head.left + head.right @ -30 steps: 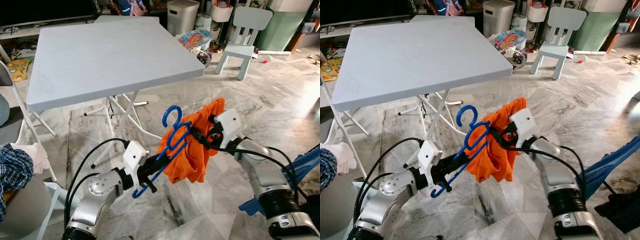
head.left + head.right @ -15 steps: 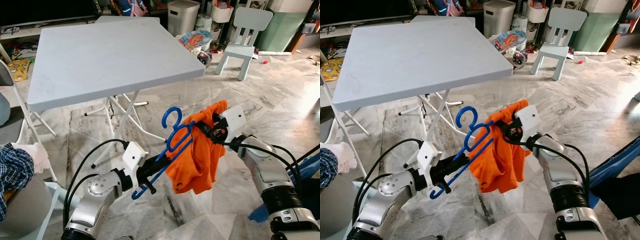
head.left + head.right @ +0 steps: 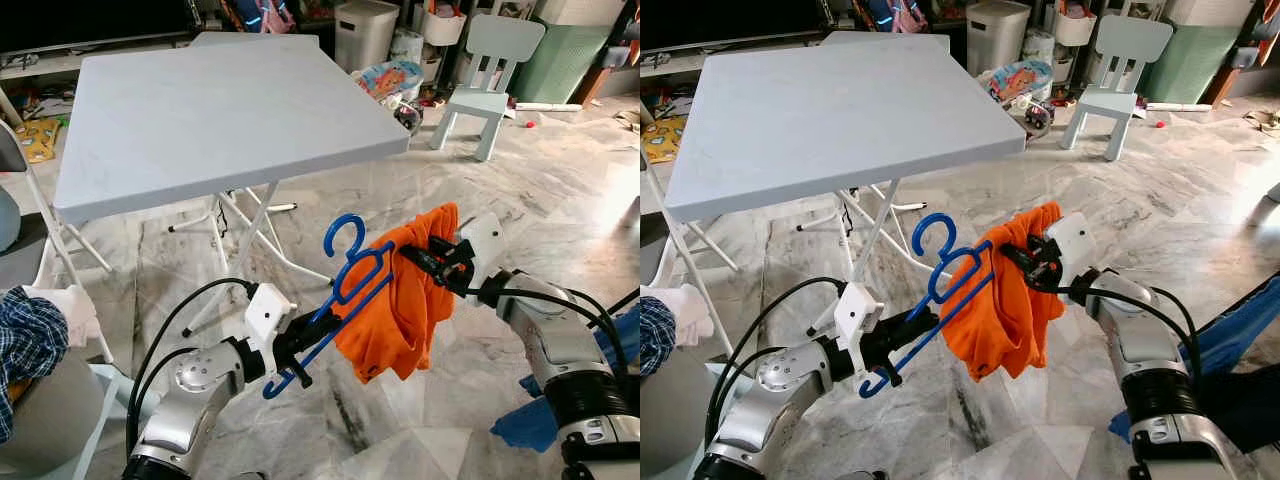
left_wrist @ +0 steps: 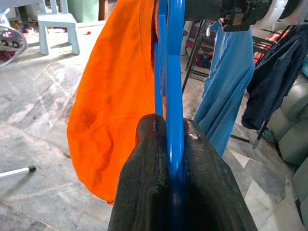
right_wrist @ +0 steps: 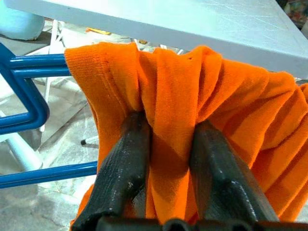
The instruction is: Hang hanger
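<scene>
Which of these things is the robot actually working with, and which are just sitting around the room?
In use:
blue hanger, clamped in the left gripper
orange garment, pinched by the right gripper

Just lying about:
grey folding table
small pale blue chair
white bin

A lived-in home: marble floor (image 3: 520,190), folding table (image 3: 220,100) at eleven o'clock, child's chair (image 3: 490,70) at one.

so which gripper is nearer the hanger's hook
Right. The left gripper clamps the blue hanger at its lower end. The right gripper pinches the orange cloth off to the hook's right.
</scene>
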Tool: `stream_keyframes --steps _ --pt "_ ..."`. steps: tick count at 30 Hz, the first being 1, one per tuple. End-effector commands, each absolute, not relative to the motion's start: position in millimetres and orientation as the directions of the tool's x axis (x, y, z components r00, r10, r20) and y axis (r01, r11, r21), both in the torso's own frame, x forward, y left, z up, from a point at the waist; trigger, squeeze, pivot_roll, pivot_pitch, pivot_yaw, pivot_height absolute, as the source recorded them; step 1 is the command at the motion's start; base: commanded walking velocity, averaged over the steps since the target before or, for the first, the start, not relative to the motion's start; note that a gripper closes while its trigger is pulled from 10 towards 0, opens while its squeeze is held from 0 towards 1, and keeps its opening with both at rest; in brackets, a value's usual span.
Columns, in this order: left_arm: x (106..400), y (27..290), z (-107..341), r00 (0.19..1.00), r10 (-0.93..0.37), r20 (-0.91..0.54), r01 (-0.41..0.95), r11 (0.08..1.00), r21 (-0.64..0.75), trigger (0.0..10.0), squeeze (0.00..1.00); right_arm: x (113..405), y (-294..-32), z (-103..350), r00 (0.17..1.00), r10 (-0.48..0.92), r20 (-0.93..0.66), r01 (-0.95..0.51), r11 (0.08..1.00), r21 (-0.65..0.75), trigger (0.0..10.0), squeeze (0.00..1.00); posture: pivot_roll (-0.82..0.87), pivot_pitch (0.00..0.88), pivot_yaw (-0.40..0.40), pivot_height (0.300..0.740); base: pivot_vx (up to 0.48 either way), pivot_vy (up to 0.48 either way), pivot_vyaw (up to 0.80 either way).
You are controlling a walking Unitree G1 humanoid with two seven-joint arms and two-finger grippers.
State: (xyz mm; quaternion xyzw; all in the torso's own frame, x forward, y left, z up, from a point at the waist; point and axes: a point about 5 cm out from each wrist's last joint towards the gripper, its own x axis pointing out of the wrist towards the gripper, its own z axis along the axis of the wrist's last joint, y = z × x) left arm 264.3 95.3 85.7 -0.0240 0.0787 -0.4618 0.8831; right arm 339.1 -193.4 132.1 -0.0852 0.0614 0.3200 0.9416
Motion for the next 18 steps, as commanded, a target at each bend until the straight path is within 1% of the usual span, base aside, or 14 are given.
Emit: stream_keyframes --steps 1,8,12,18 --pt "265.9 91.2 93.5 0.548 -0.833 -0.079 0.829 0.553 -0.087 0.0 0.00 341.1 -191.2 136.7 0.781 0.605 -0.155 -0.623 0.771 -0.128 0.0 0.00 0.00 0.029 -0.046 0.740 0.000 0.000 0.00" --pt "264.3 90.6 92.2 0.540 -0.837 -0.086 0.833 0.546 -0.085 0.0 0.00 340.9 -191.5 135.7 0.785 0.601 -0.153 -0.618 0.777 -0.120 0.0 0.00 0.00 0.030 -0.047 0.740 0.000 0.000 0.00" --pt "264.5 91.8 91.3 0.540 -0.837 -0.095 0.834 0.547 -0.078 0.0 0.00 342.2 -196.1 138.6 0.793 0.592 -0.146 -0.608 0.786 -0.116 0.0 0.00 0.00 0.031 -0.047 0.740 0.000 0.000 0.00" --pt "265.3 96.5 85.9 0.563 -0.816 -0.130 0.819 0.572 -0.050 0.0 0.00 343.1 -206.3 144.0 0.795 0.588 -0.149 -0.604 0.789 -0.109 0.0 0.00 0.00 0.032 -0.048 0.740 0.000 0.000 0.00"
